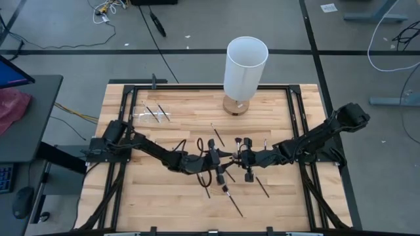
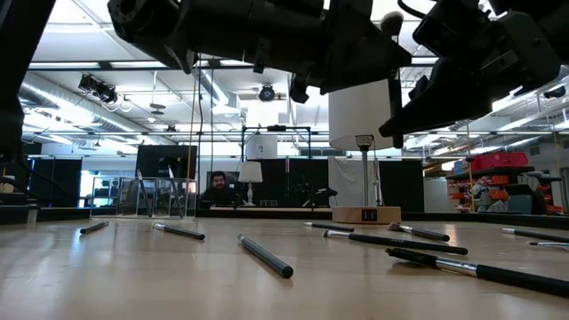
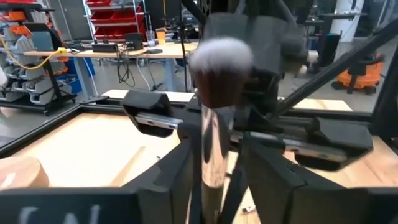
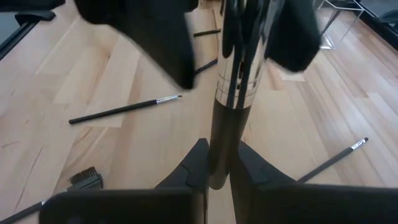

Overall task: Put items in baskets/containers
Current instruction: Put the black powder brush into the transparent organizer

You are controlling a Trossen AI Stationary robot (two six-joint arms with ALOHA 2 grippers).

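Above the middle of the wooden surface [image 1: 164,196], the right gripper [image 4: 217,171] is clamped on a black-handled, chrome-collared makeup brush [image 4: 231,87], whose tufted end sits between the left gripper's [image 3: 214,165] fingers, seemingly partly parted.

You have the two grippers meeting over the table's [image 1: 164,196] middle, left gripper [image 1: 216,159] left of right gripper [image 1: 244,159], one brush [image 1: 231,157] between them. Loose brushes [image 1: 234,203] lie near and right; the container [image 1: 149,114] sits far left, the lamp [image 1: 244,73] far centre.
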